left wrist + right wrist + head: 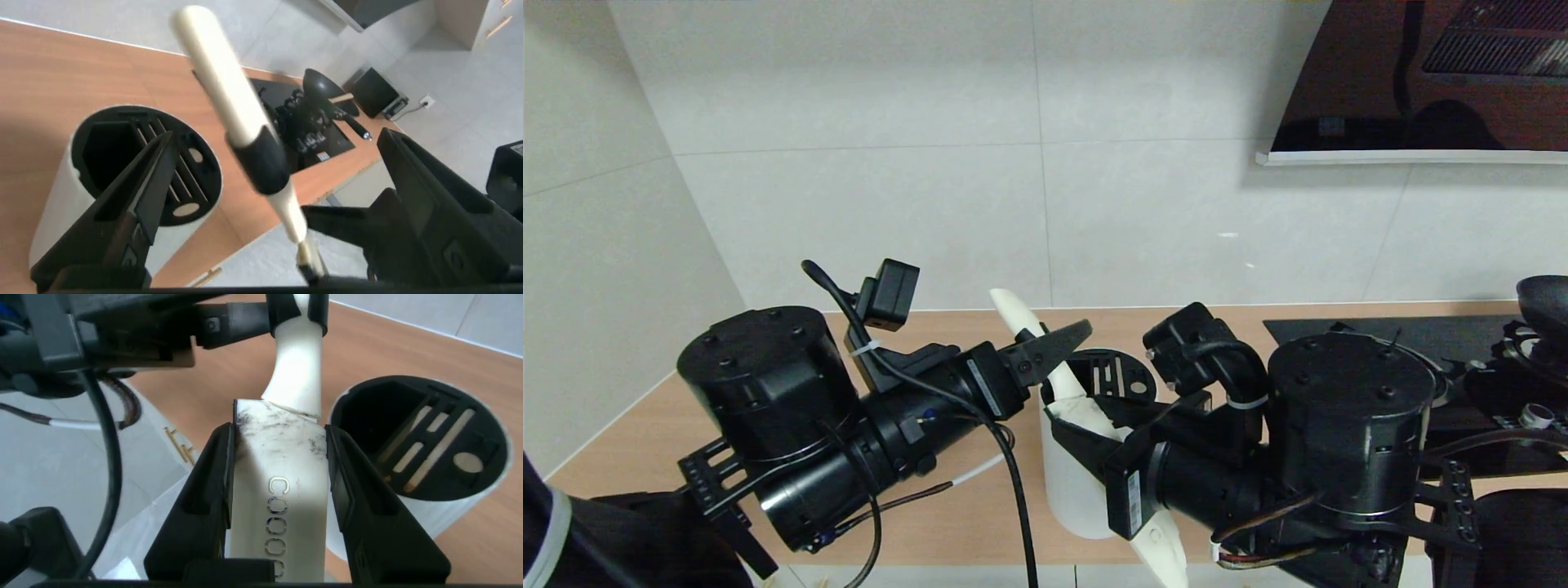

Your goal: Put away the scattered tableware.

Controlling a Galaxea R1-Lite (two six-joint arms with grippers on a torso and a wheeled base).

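Right wrist view: knife (282,469) between jaws

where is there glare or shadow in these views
head view: the glossy dark range hood mirrors dark shapes and throws a soft shadow on the white tiled wall; left wrist view: the white-handled knife is evenly lit, no glare

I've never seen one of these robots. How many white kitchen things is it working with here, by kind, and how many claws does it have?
White-handled knife: 1, clamped in the right gripper
White utensil holder: 1, upright on the counter
Grippers: 2, with the left gripper open around the knife's handle
Total: 4
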